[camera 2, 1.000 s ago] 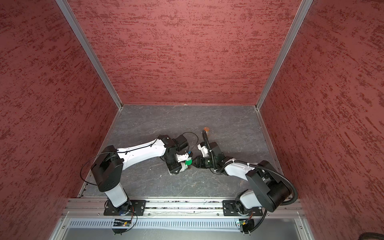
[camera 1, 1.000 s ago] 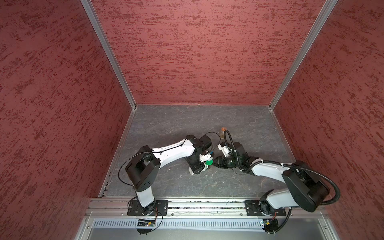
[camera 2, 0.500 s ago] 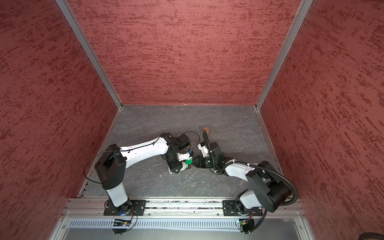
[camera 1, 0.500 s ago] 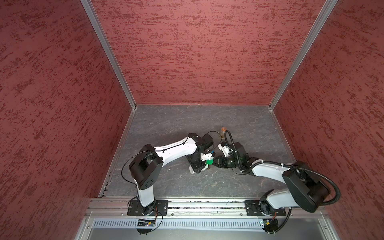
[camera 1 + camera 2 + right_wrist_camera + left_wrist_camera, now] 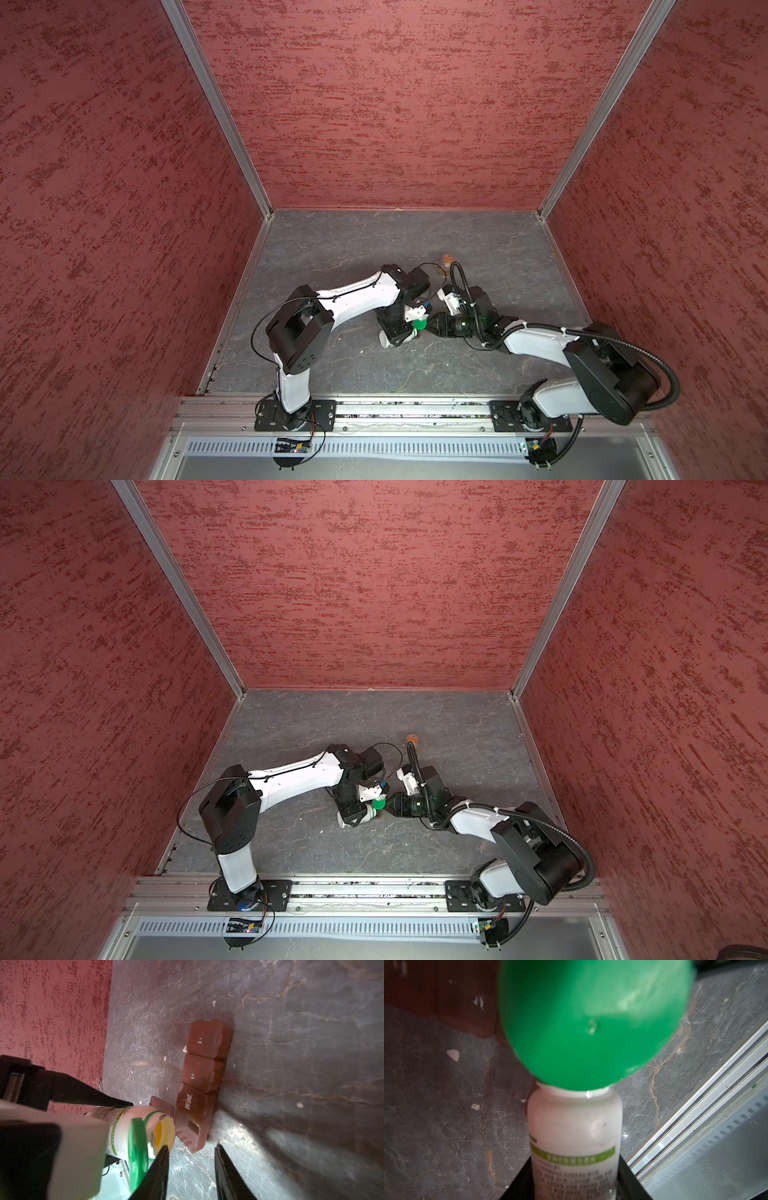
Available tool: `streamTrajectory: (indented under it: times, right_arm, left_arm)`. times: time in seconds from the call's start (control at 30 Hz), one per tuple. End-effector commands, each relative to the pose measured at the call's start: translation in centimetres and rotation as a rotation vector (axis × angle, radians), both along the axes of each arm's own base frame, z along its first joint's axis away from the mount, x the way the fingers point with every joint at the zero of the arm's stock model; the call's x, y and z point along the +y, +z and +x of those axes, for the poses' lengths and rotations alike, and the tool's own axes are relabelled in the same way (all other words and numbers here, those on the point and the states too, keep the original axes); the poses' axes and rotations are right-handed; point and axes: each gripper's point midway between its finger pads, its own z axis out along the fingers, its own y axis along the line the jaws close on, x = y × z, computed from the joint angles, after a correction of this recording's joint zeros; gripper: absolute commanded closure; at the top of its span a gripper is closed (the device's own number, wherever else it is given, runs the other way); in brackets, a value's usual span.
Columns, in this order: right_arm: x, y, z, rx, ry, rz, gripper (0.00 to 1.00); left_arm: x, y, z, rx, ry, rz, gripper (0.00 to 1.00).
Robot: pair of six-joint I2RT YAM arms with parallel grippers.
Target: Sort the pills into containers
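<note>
A white pill bottle [image 5: 575, 1126] with a green label band is tilted low over the floor, and my left gripper [image 5: 576, 1180] is shut on its body. Its green flip cap [image 5: 591, 1022] hangs open beside the mouth [image 5: 162, 1132], where something yellow shows inside. In both top views the cap [image 5: 420, 325] [image 5: 378, 804] sits between the two wrists. My right gripper [image 5: 191, 1145] is open and empty, one finger [image 5: 160, 1167] against the bottle's rim. A brown pill organizer [image 5: 203, 1076] lies just past the mouth. Its nearest compartment [image 5: 188, 1132] has the lid open, next to the one marked "Wed".
A small orange-topped jar [image 5: 446, 258] [image 5: 412, 737] stands on the grey floor behind the right wrist. White crumbs [image 5: 453, 1054] lie scattered on the floor. Red walls close in three sides, and a metal rail [image 5: 415, 409] runs along the front edge.
The left arm's elbow has swung slightly toward the middle. The bottle, its open cap and the right gripper stay almost where they were.
</note>
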Motion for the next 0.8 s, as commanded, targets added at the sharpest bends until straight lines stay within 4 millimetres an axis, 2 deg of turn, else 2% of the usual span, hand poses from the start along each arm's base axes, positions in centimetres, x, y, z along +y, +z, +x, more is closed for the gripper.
streamTrajectory:
  times: [0.0,0.77]
  right_arm:
    - [0.34,0.84,0.43,-0.045,-0.005,0.029,0.62]
    - [0.45,0.22,0.47,-0.036,-0.006,0.037,0.62]
  left_arm:
    - [-0.28,0.06,0.14,0.004,-0.015,0.008,1.0]
    - [-0.23,0.08,0.26,0.03,-0.041,0.076,1.0]
